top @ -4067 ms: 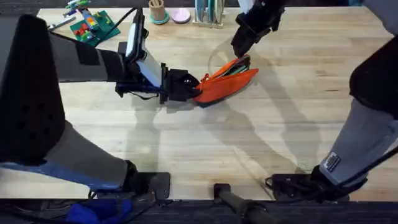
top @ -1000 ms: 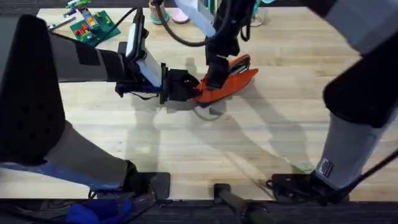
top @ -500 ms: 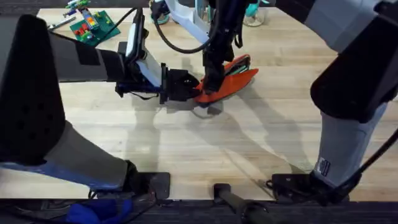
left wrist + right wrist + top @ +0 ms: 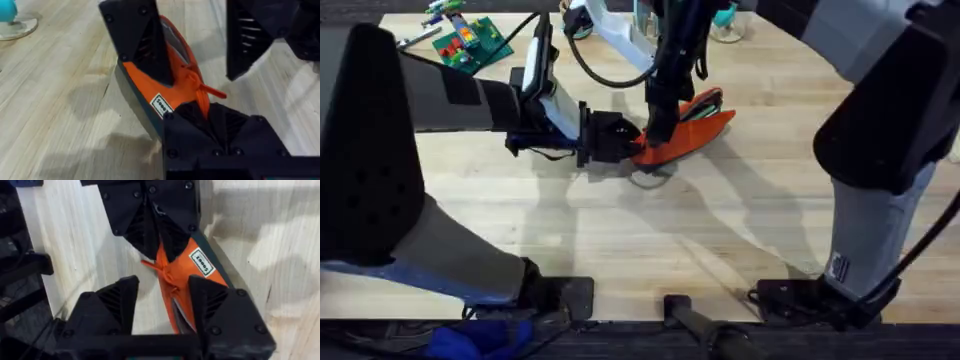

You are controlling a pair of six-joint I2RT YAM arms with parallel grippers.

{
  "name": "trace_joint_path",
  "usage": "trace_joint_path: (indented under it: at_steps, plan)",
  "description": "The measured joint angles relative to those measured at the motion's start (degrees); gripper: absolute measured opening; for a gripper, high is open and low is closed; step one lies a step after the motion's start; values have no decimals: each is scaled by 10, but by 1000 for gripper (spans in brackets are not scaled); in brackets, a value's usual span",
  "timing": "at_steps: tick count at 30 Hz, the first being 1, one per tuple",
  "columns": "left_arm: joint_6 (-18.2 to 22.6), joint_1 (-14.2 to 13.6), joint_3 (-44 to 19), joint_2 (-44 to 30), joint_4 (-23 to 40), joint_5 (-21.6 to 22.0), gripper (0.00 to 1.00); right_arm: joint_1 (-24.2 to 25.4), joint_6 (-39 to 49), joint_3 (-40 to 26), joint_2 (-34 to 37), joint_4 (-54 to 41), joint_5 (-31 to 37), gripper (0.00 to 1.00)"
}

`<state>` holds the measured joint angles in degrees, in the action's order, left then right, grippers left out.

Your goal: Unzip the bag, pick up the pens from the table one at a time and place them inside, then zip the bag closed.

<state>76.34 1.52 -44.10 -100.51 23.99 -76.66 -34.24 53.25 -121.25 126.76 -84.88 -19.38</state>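
your bag point(image 4: 690, 128) lies just above the middle of the overhead frame on the table point(image 4: 740, 230), running from lower left to upper right, orange on top with a dark grey base along its lower edge. its upper right end gapes open, and you can see slim dark and green shapes inside the opening; whether they are the pens you cannot tell.

the left gripper point(image 4: 632, 142) comes in from the left of the overhead frame and is clamped on the bag's lower left end. in your left wrist view the bag point(image 4: 165, 85) runs between the black fingers point(image 4: 137, 40), with a white label point(image 4: 161, 105) on its side and the orange zipper pull point(image 4: 202, 92) sticking out near the near end.

the right gripper point(image 4: 658, 120) reaches down from the top of the overhead frame and sits over that same end, just right of the left gripper. in your right wrist view its fingers point(image 4: 112, 307) stand parted on either side of the orange pull point(image 4: 162, 275), close but not closed on it, with the other arm's gripper point(image 4: 152, 215) holding the bag point(image 4: 192, 267) just beyond.

at the upper left of the overhead frame sits a green board with coloured pieces point(image 4: 470, 42), and a small wooden cup point(image 4: 573, 18) stands at the top edge.
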Motion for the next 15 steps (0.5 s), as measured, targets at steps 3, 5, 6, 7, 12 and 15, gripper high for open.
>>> trace_joint_path:
  at_steps: [3,5,6,7,12,15]
  plan:
    - [0,0,0,0,0,0,40,0,1,0,0,0,0,486]
    - [0,0,0,0,0,0,40,0,2,0,0,0,0,421]
    - [0,0,0,0,0,0,41,0,2,0,0,0,0,383]
    - [0,0,0,0,0,0,41,0,2,0,0,0,0,330]
    - [0,0,0,0,2,0,40,0,4,0,0,3,0,60]
    - [0,-1,0,0,2,1,40,0,4,0,0,2,0,38]
